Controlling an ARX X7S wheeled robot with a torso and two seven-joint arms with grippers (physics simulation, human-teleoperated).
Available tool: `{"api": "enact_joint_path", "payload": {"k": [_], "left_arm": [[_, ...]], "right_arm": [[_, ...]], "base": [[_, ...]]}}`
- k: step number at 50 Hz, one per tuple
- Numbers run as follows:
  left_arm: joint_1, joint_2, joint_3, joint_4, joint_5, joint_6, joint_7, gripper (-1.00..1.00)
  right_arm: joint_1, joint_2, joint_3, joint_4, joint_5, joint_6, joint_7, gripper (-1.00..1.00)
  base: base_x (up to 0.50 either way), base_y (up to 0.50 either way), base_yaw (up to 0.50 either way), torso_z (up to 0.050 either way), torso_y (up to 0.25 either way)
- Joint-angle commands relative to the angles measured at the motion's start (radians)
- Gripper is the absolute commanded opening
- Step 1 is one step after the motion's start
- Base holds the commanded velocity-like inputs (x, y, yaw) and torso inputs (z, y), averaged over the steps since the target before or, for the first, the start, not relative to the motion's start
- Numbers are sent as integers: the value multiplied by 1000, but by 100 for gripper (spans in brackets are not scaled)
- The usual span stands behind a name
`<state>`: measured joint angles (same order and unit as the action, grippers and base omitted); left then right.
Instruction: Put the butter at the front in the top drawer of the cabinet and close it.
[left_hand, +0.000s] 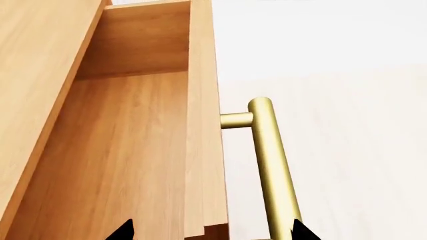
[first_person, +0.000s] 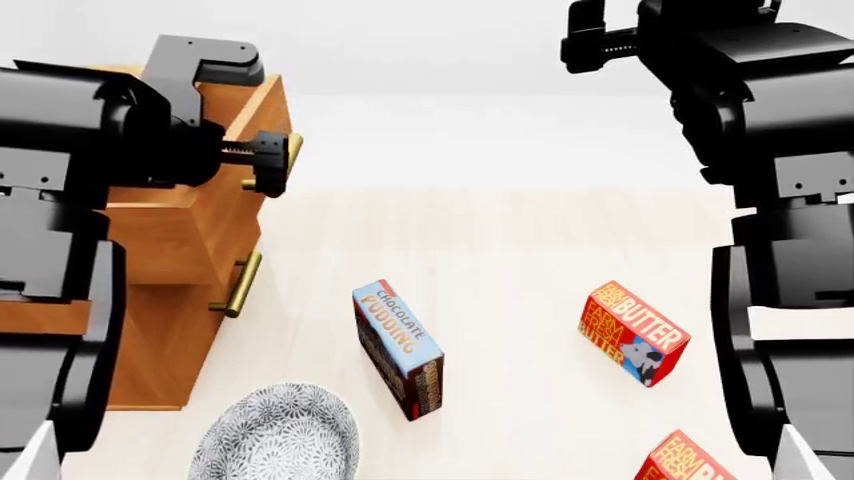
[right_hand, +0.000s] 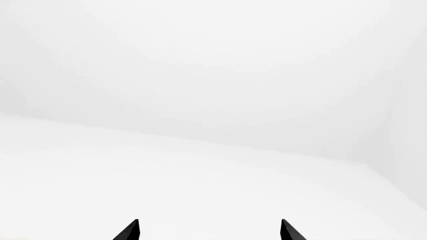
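Observation:
The wooden cabinet (first_person: 154, 350) stands at the left. Its top drawer (left_hand: 127, 150) is pulled out, and the part of its inside that shows is bare wood. My left gripper (left_hand: 212, 231) is open, its fingers straddling the drawer's front panel and the brass handle (left_hand: 270, 165). In the head view that gripper (first_person: 274, 163) sits at the drawer front (first_person: 260, 115). One butter carton (first_person: 634, 332) lies at the right. Another butter carton (first_person: 687, 462) lies nearer me, cut off by the frame's bottom edge. My right gripper (right_hand: 209, 231) is open, raised high at the right (first_person: 583, 45), facing blank white.
A blue-topped chocolate pudding box (first_person: 398, 348) lies in the middle. A patterned grey bowl (first_person: 278, 435) sits near the cabinet's front corner. The lower drawer's brass handle (first_person: 238, 285) sticks out below the open drawer.

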<state>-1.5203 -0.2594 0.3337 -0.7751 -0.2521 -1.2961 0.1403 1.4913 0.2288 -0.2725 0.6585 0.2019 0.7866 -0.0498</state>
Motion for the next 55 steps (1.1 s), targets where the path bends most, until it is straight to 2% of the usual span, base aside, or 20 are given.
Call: {"api": "enact_joint_path", "payload": {"k": [1, 22, 55], "left_arm": [[55, 7, 0, 41, -22, -33, 1, 100], [94, 41, 13, 219, -77, -139, 10, 100], [123, 193, -34, 366, -184, -259, -64, 100]], "right_arm": [[3, 0, -4, 1, 2, 1, 1, 100], [7, 1, -10, -2, 6, 6, 3, 100], [3, 29, -11, -54, 18, 49, 7, 100]], "base": [[0, 0, 0, 0, 0], [0, 0, 0, 0, 0], [0, 0, 0, 0, 0]]}}
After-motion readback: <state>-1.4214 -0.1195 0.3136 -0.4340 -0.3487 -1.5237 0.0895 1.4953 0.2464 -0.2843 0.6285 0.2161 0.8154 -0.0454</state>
